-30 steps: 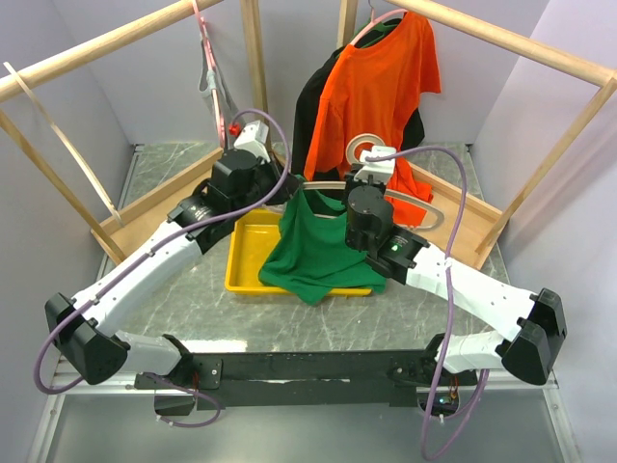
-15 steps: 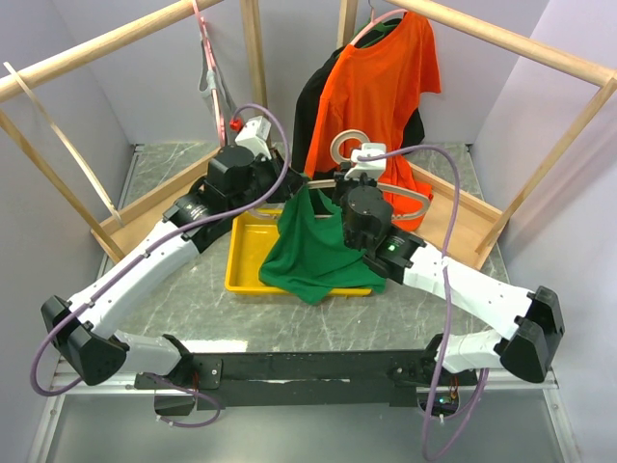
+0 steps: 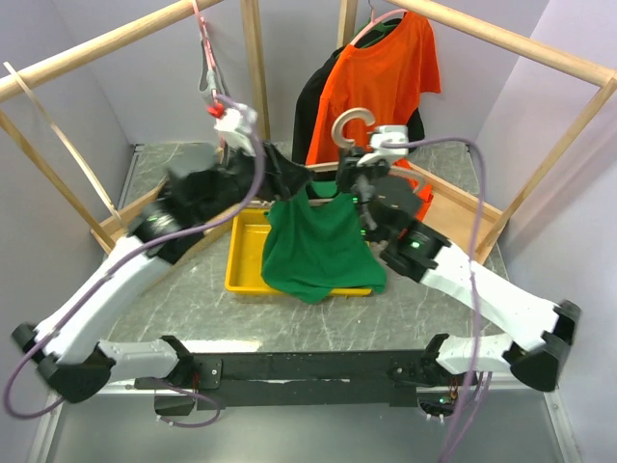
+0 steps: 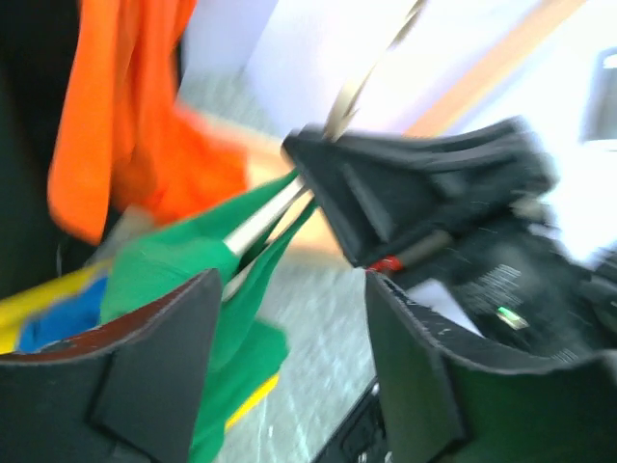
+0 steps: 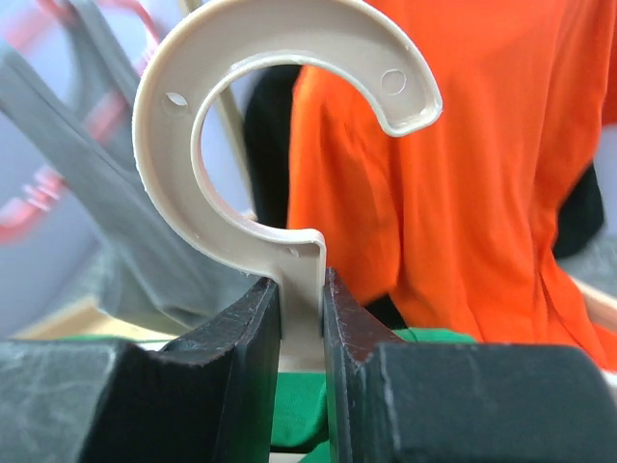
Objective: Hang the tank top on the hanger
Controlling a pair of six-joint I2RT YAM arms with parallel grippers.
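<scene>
The green tank top (image 3: 318, 246) hangs from the pale hanger over the tray, its lower part bunched on the tray's near rim. My right gripper (image 3: 364, 166) is shut on the hanger's neck just below the hook (image 3: 350, 123). In the right wrist view the hanger (image 5: 280, 125) stands upright, its neck pinched between my right gripper's (image 5: 302, 309) two pads, with the tank top (image 5: 304, 415) below. My left gripper (image 3: 280, 178) is open at the top's left shoulder. In the left wrist view the left gripper (image 4: 294, 357) holds nothing, with the tank top (image 4: 174, 265) and a hanger arm (image 4: 265, 217) beyond it.
A yellow tray (image 3: 243, 265) lies under the top. An orange T-shirt (image 3: 381, 87) over a dark garment hangs at the back. A grey tank top on a pink hanger (image 3: 207, 68) hangs back left. Wooden rails (image 3: 106, 43) frame the space; a low wooden frame lies on the table.
My left gripper has opened, let go of the green top and swung up and left. My right gripper has lifted the hanger higher, and the top now hangs from it.
</scene>
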